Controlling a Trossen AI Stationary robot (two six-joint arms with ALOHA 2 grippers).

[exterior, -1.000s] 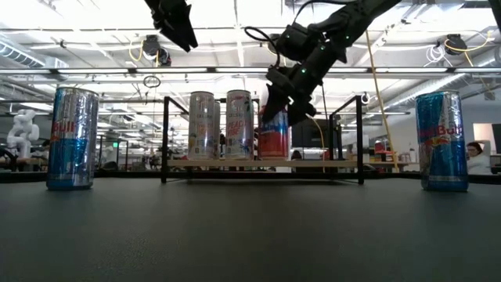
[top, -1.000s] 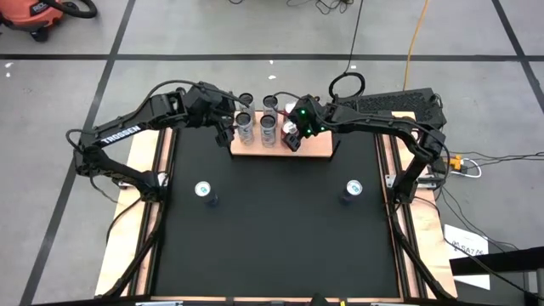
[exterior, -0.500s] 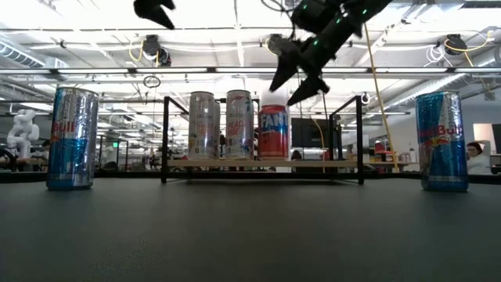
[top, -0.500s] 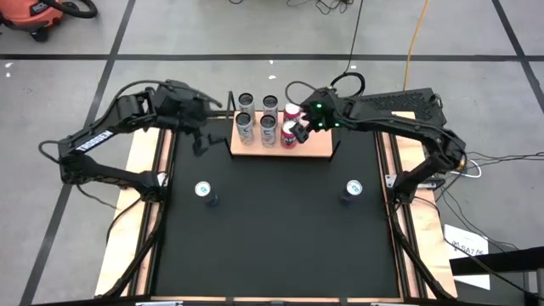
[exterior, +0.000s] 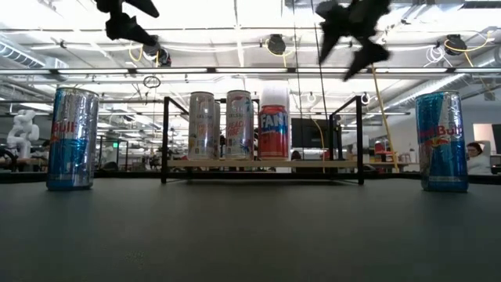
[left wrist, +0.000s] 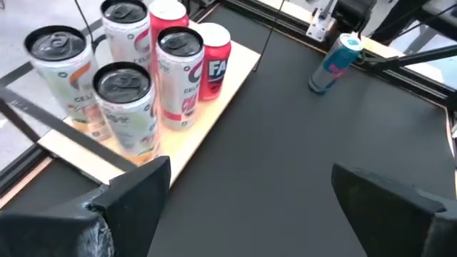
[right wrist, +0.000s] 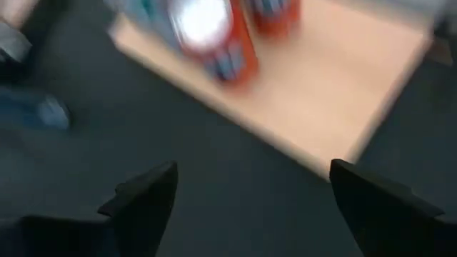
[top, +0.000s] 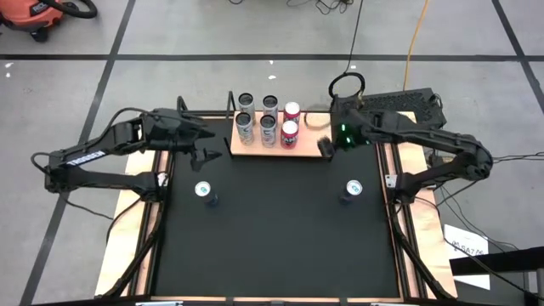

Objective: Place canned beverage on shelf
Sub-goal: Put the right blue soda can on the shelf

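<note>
The shelf [top: 308,136], a light-wood board with black end rails, lies at the table's far middle. On it stand several silver cans [top: 256,126] and two red cans [top: 290,129], all upright on their bases. The nearer red can [exterior: 273,125] reads "FAN". Two blue cans stand on the black tabletop, one left [top: 204,192] and one right [top: 351,189]. My left gripper [top: 206,155] hangs open, left of the shelf. My right gripper [top: 325,146] hangs open over the shelf's near right corner, touching nothing. Both are high in the low view.
The right-hand part of the shelf board [left wrist: 239,61] is bare. The black tabletop [top: 276,229] stretches between and in front of the two blue cans. Wooden strips [top: 136,195] run along the table's left and right sides.
My right gripper, its fingers first on either side of the nearer red can, has risen off it, rolled, and drawn back toward the table's right edge. The can stays upright on the shelf. My left gripper has gone from beside the silver cans toward the table's left and near edges.
</note>
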